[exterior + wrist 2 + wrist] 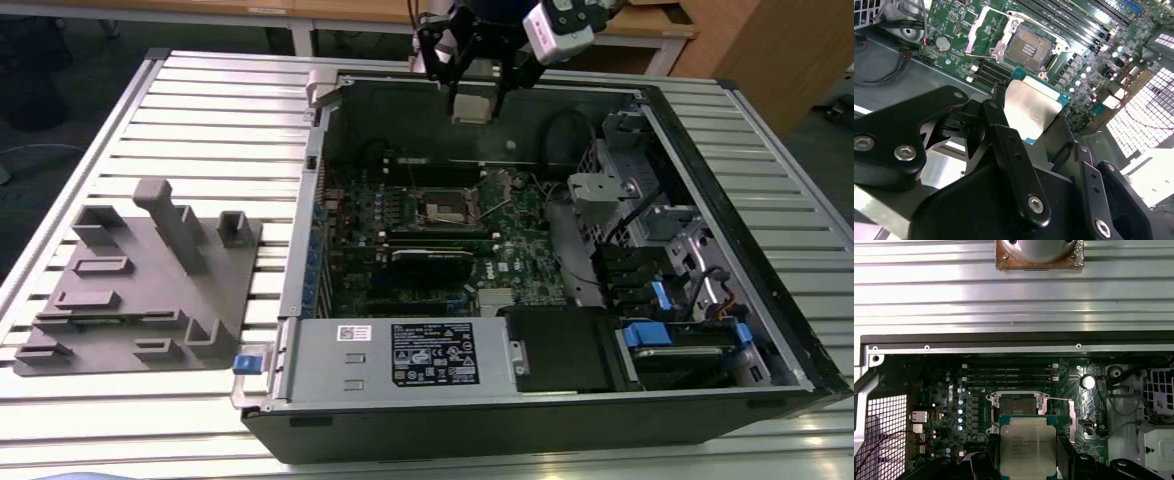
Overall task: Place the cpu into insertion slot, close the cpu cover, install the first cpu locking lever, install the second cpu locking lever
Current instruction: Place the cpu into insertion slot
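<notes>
My gripper (470, 103) hangs above the board in the open computer case, shut on the cpu (470, 107), a flat square chip with a grey metal top. In both wrist views the cpu (1035, 106) (1028, 446) sits between the black fingers (1009, 145) (985, 462). The insertion slot (447, 207) (1029, 46) (1016, 405) lies below on the green board, its dark centre bare. The cpu cover (975, 30) is folded back beside it. A thin locking lever (1059, 400) sticks out at the socket's side.
A grey fixture block (134, 280) lies on the slatted table at the exterior view's left. Inside the case are a power supply (400, 355), drive bays with blue clips (667, 300), cables (574, 135) and black empty memory slots (1009, 372).
</notes>
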Action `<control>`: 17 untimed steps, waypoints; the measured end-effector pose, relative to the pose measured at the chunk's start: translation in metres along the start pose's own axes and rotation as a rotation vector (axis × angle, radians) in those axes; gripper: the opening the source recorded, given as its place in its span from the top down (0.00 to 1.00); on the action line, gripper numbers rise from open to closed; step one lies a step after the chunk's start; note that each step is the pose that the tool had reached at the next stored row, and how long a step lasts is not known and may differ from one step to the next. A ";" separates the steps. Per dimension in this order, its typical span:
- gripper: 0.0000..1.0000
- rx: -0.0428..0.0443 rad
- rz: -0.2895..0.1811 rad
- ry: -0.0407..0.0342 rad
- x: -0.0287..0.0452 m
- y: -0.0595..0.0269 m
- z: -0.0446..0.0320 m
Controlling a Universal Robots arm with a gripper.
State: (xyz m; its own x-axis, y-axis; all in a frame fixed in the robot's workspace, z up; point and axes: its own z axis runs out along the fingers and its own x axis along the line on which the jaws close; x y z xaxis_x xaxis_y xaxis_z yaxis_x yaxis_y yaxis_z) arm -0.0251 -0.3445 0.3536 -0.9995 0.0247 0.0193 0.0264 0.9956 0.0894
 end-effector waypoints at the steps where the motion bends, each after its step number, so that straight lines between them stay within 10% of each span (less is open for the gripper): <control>1: 0.46 0.0000 0.000 0.0000 0.0000 -0.0001 0.0006; 17: 0.46 0.0001 0.000 0.0000 -0.0001 -0.0003 0.0030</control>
State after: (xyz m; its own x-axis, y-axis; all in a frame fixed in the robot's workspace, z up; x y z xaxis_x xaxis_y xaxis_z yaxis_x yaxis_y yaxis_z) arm -0.0251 -0.3445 0.3506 -0.9995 0.0248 0.0193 0.0264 0.9957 0.0893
